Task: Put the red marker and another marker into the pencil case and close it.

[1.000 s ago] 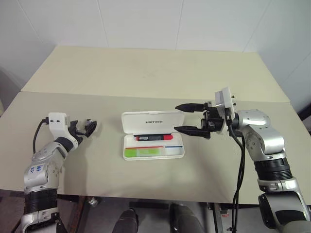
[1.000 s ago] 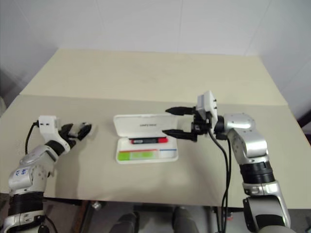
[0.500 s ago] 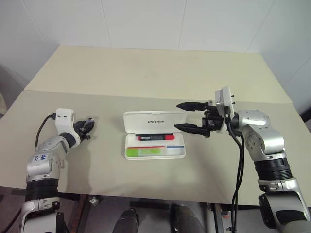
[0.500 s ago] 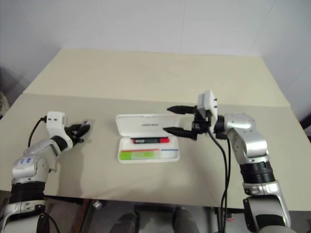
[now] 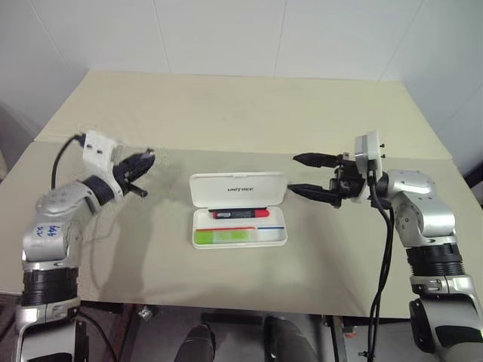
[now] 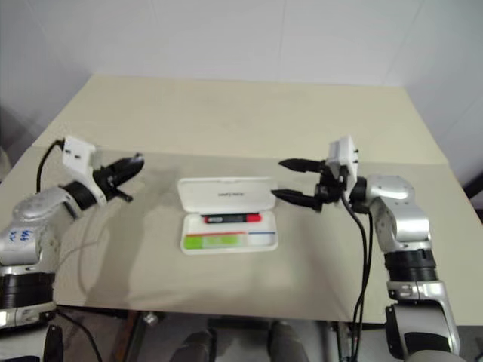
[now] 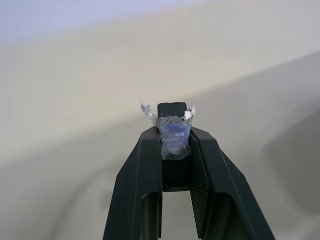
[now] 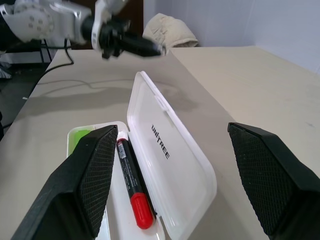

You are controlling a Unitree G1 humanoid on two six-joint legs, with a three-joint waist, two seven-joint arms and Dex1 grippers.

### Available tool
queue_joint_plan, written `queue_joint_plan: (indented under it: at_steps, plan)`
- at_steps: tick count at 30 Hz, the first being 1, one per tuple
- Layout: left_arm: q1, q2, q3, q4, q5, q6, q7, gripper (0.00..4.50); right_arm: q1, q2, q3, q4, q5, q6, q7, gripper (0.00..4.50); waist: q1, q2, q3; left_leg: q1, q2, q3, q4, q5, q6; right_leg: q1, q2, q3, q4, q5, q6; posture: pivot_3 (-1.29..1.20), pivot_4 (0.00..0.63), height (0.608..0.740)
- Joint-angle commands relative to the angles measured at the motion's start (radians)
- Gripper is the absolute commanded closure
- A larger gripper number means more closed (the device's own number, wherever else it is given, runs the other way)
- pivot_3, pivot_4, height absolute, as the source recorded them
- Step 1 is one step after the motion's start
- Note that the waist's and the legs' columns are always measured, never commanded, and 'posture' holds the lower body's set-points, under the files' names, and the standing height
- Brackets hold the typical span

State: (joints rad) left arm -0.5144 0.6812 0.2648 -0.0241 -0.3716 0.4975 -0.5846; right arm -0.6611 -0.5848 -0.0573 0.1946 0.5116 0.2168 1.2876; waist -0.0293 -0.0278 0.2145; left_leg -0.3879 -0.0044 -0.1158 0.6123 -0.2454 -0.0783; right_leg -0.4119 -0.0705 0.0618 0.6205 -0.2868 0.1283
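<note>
The white pencil case (image 5: 226,194) lies open in the middle of the table, lid hinged back. The red marker (image 5: 240,214) lies in its tray next to the lid. The lime-green marker (image 5: 220,236) lies in the front compartment. My right gripper (image 5: 300,175) hovers open just right of the case, pointing at it, nothing between its fingers (image 8: 95,170). My left gripper (image 5: 146,160) is raised left of the case, apart from it. Its fingers (image 7: 142,190) are closed on a black marker. A small taped black piece (image 7: 172,130) of it sits at their tips.
The beige table (image 5: 241,113) runs far back to a white wall, with a seam across it behind the case. Its front edge (image 5: 226,305) is close below the case. A black cable (image 5: 56,162) loops off my left wrist. A cream bundle (image 8: 167,30) lies beyond the table's left end.
My left gripper has lifted off the table, swung a little toward the case, and its fingers have closed. My right gripper has drawn back slightly to the right, still open.
</note>
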Motion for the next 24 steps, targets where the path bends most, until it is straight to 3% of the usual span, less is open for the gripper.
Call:
queue_joint_plan:
  at_steps: [1, 7, 14, 18, 24]
  plan:
    - [-0.055, 0.038, -0.007, -0.06, -0.035, -0.023, -0.077, 4.13, -0.008, -0.011, -0.053, 0.006, 0.035, -0.03, 0.031, 0.0, 0.0, 0.0, 0.0, 0.0, 0.0, 0.0, 0.0, 0.0, 0.0, 0.0, 0.0, 0.0, 0.0, 0.0, 0.0, 0.0, 0.15, 0.74]
    - [-0.181, 0.077, -0.087, -0.142, -0.134, 0.077, -0.229, 4.13, 0.009, -0.055, -0.073, 0.078, 0.041, -0.079, 0.159, 0.0, 0.001, 0.0, 0.0, -0.001, 0.0, 0.0, 0.0, 0.0, 0.0, 0.0, 0.0, 0.0, 0.0, 0.0, 0.001, 0.0, 0.15, 0.74]
    - [-0.333, 0.012, -0.232, -0.185, -0.19, 0.129, -0.348, 4.13, 0.008, -0.093, -0.063, 0.196, 0.014, -0.234, 0.312, 0.0, -0.002, 0.0, 0.001, -0.001, 0.0, 0.0, 0.001, 0.0, 0.0, 0.001, 0.001, 0.0, 0.0, 0.0, 0.001, 0.0, 0.15, 0.74]
    - [-0.319, -0.031, -0.312, -0.236, -0.233, 0.197, -0.393, 4.13, 0.013, -0.099, -0.049, 0.261, -0.024, -0.298, 0.303, 0.0, -0.006, 0.001, 0.001, 0.0, 0.0, 0.001, 0.001, 0.0, 0.0, 0.0, 0.001, 0.001, 0.0, 0.0, 0.001, 0.0, 0.15, 0.74]
    - [-0.284, -0.056, -0.445, -0.236, -0.177, 0.184, -0.442, 4.13, 0.047, -0.102, -0.06, 0.261, -0.032, -0.317, 0.272, 0.0, -0.004, 0.001, 0.001, 0.0, 0.001, 0.001, 0.002, 0.0, 0.0, 0.001, 0.002, 0.002, 0.001, 0.0, 0.001, 0.0, 0.15, 0.74]
